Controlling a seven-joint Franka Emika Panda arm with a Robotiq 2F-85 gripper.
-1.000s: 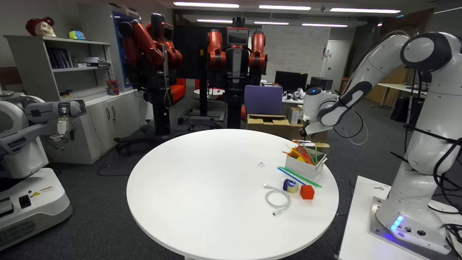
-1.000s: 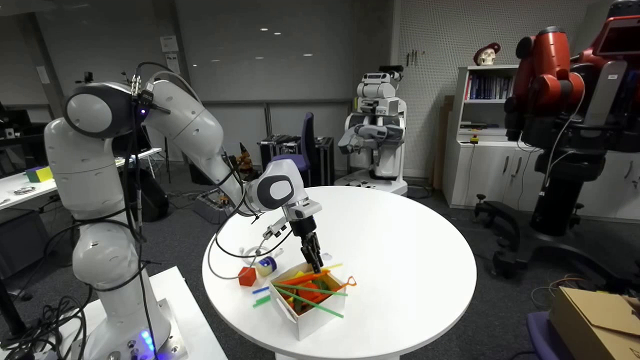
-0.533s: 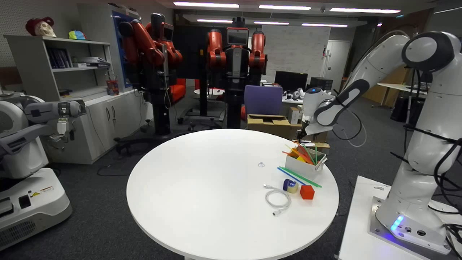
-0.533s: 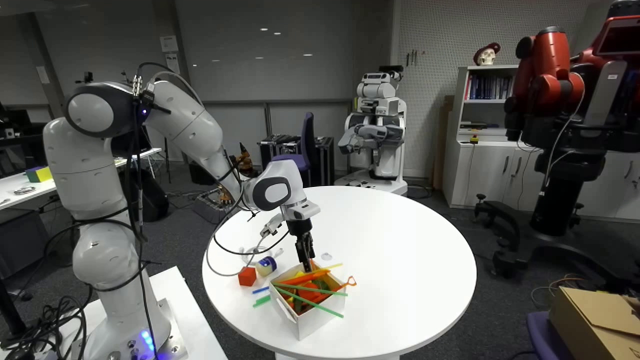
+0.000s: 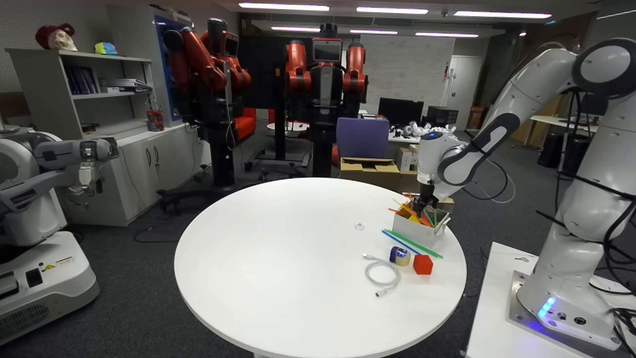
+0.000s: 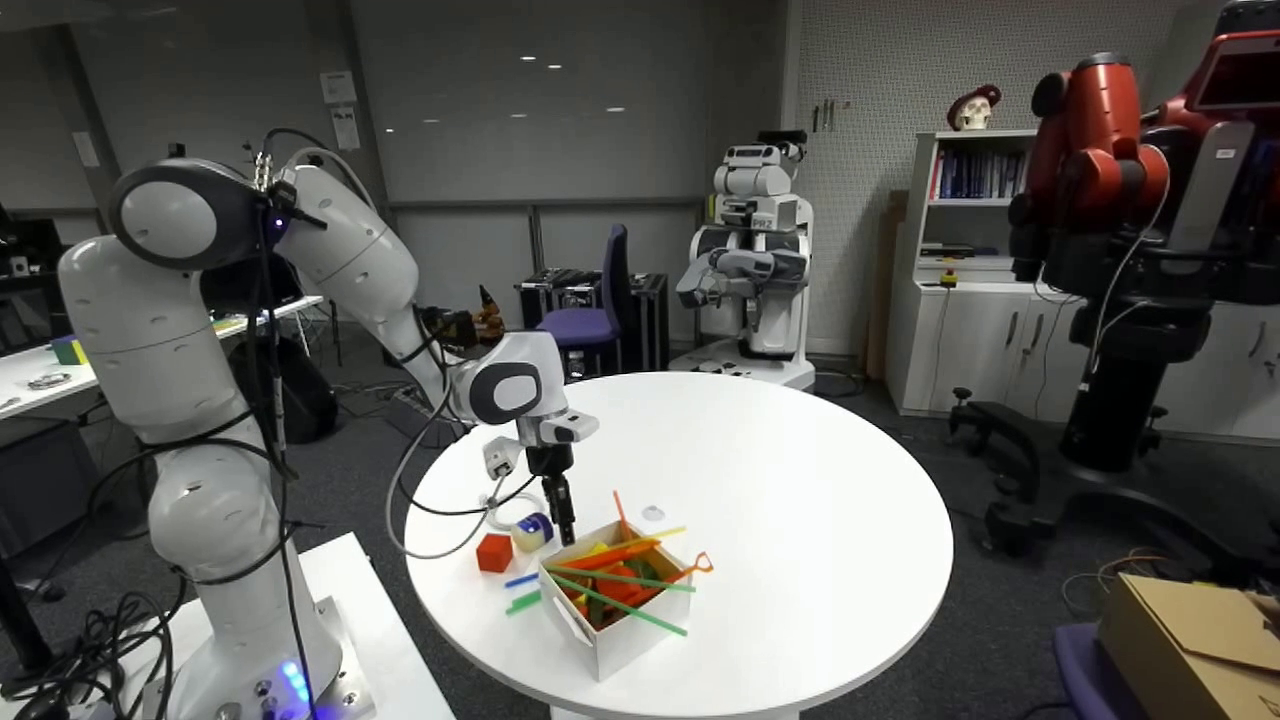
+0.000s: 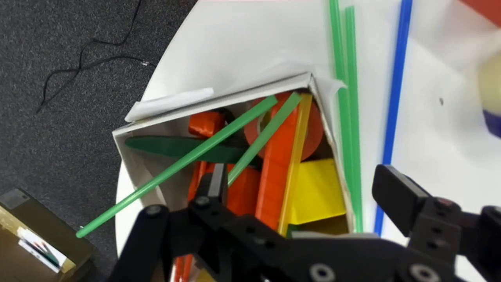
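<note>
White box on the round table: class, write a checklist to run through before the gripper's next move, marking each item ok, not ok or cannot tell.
1. Gripper open and empty: ok.
2. White box upright: ok.
3. Box well back from the edge of the round table: not ok, it stands close.
4. Nothing jutting out of the box: not ok, a green straw does.
5. Fingers clear of what the box holds: cannot tell, one overlaps it in the wrist view.

An open-topped white box is standing upright near the edge of the round table, holding an orange-red strip and a yellow block among other pieces, while two green sticks are lying slantwise across its top.
</note>
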